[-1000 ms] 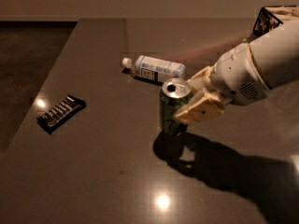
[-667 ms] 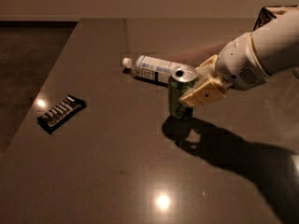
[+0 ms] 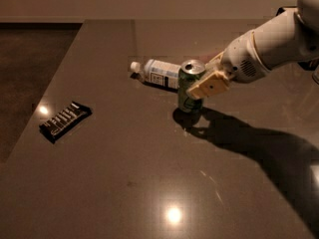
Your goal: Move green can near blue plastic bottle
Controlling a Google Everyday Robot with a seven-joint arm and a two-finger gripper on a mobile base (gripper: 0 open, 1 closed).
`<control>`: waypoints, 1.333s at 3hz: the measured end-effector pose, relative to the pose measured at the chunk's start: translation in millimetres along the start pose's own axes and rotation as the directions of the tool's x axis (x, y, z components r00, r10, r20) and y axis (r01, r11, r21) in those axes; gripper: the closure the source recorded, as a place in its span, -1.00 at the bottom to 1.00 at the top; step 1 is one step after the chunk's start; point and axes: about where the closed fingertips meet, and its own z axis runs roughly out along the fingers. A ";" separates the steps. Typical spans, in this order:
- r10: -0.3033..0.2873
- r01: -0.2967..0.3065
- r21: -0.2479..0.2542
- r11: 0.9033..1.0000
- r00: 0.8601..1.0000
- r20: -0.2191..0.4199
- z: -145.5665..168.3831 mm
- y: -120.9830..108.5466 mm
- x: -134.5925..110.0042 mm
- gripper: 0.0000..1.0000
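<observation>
The green can (image 3: pixel 188 88) is held upright just above the dark table, silver top with pull-tab showing. My gripper (image 3: pixel 205 81) reaches in from the right and is shut on the can, one tan finger (image 3: pixel 209 85) across its right side. The blue plastic bottle (image 3: pixel 157 73) lies on its side just behind and left of the can, white cap pointing left, almost touching the can.
A flat black snack bar (image 3: pixel 65 120) lies at the table's left, near the edge (image 3: pixel 50 88) where the floor drops away. My white arm (image 3: pixel 269 46) spans the right side and casts a broad shadow on the table in front of it.
The gripper has carried the can back and slightly right, from the table's middle to right beside the bottle.
</observation>
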 end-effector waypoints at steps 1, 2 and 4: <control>0.019 -0.019 0.017 1.000 1.000 0.004 7.9 -11.8 -3.1 0.62; 0.022 -0.022 0.025 0.999 1.000 0.011 13.7 -17.0 -3.3 0.16; 0.013 -0.013 0.022 1.000 1.000 0.017 19.7 -14.9 -2.5 -0.77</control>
